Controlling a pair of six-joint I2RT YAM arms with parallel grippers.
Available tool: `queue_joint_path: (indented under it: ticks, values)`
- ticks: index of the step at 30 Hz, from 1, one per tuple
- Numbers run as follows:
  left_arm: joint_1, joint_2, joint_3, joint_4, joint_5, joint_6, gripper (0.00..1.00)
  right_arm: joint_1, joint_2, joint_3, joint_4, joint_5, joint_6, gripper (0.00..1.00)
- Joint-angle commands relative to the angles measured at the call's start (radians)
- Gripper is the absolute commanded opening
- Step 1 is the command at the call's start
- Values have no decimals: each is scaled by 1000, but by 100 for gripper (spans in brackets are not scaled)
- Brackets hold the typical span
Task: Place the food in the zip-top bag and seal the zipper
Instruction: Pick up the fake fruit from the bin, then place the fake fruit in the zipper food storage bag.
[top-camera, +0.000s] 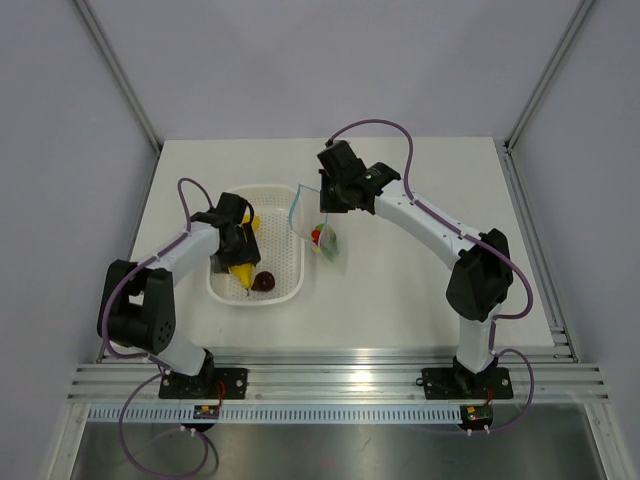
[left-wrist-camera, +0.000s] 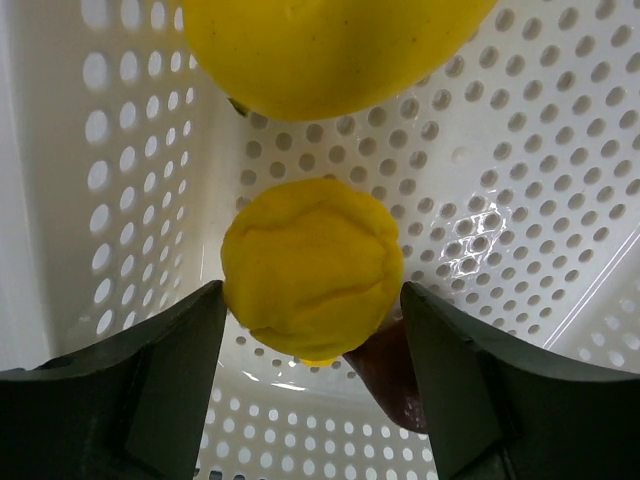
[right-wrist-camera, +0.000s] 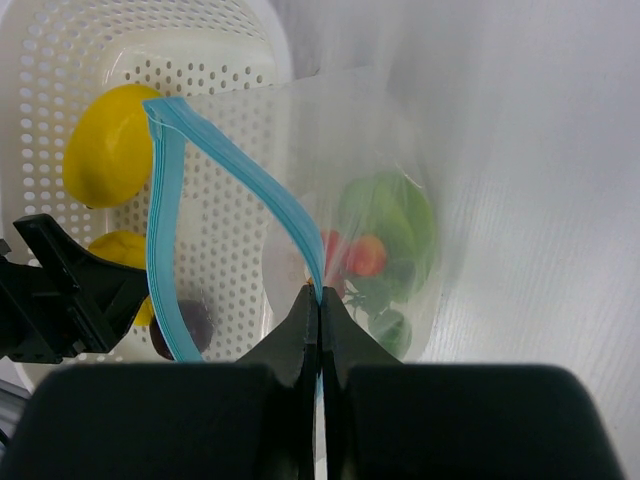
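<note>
My left gripper is down in the white basket, open, its fingertips close on either side of a round yellow fruit. A second yellow fruit lies beyond it, and a dark red fruit shows beneath. My right gripper is shut on the light blue zipper of the clear zip-top bag. It holds the bag up beside the basket with the mouth gaping. Inside the bag lie the green leaf piece and the red berries.
The perforated basket stands left of centre on the white table, with the bag hanging just off its right rim. Grey walls enclose the table at the back and sides. A metal rail runs along the near edge.
</note>
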Motion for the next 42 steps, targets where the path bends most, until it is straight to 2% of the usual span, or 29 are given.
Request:
queue_joint_path:
  ticks: [1, 2, 3, 7, 13, 15, 18, 22, 23, 32, 35, 42]
  values:
    - [-5, 3, 5, 48, -23, -15, 70, -3, -18, 9, 29, 5, -10, 0]
    - [-7, 1, 6, 48, -19, -13, 67, -4, -18, 9, 29, 7, -12, 0]
    - [-7, 0, 9, 47, -19, -13, 59, -3, -19, 9, 29, 7, -12, 0]
    - [-7, -37, 38, 32, -16, -9, 45, -3, -22, 4, 31, 5, -10, 0]
    - [-8, -166, 113, -19, -2, 29, 33, -4, -33, -9, 35, 8, -12, 0]
    - [-7, -227, 159, -22, 53, 60, 29, -3, -33, -11, 39, 8, -12, 0]
    - [-8, -294, 216, 1, 174, 85, 29, -4, -32, -14, 42, 8, -9, 0]
    - [-37, -301, 291, 50, 337, 65, 29, -4, -28, -11, 45, -3, 2, 0]
    - [-42, -295, 299, 68, 410, 54, 30, -3, -28, -9, 48, -4, 4, 0]
    - [-110, -137, 311, 320, 679, -90, 30, -4, -41, -16, 45, -3, 10, 0]
    - [-126, -79, 317, 350, 712, -104, 30, -4, -48, -19, 45, -1, 10, 0]
    - [-131, -52, 322, 343, 600, -93, 28, -3, -55, -22, 49, -7, 16, 0]
